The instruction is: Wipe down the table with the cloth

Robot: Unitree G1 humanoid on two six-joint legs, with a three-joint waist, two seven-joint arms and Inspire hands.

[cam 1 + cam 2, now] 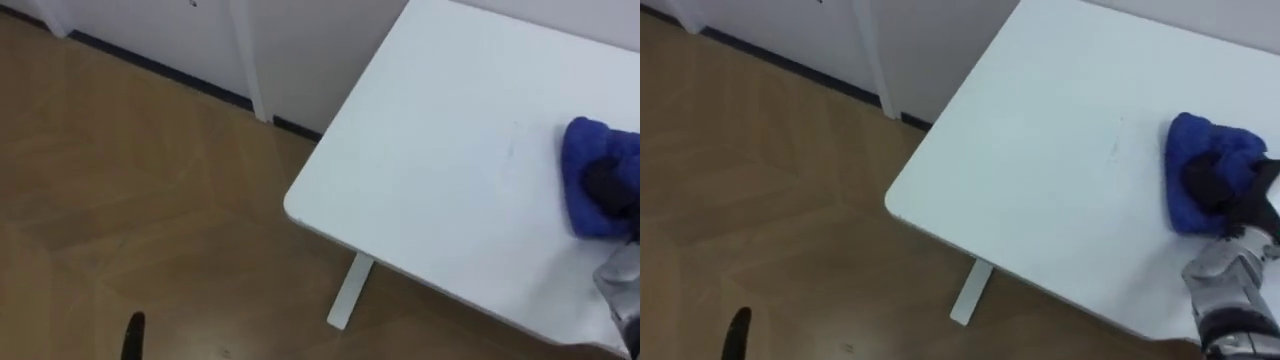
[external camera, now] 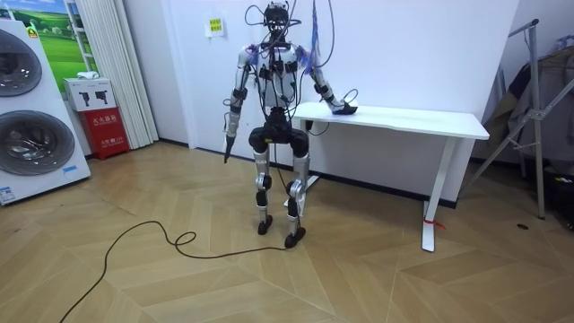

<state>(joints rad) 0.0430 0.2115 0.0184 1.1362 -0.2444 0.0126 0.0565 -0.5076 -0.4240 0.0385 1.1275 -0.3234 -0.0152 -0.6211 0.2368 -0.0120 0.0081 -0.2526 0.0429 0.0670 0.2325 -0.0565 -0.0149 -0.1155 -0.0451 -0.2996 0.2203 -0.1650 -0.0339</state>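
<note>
A white table stands against the wall, and I stand at its left end with the top to my right. A bunched blue cloth lies on the table around the middle of its depth. My right hand rests on the cloth with dark fingers curled into its folds, and some cloth rises over the hand. In the room view that arm reaches onto the table. My left hand hangs by my side with relaxed fingers; its dark tip shows low over the floor.
The table's rounded corner juts over the wooden floor, with a white leg under it. The wall and dark baseboard run behind. Washing machines and a red cabinet stand at the room view's left, a rack at its right.
</note>
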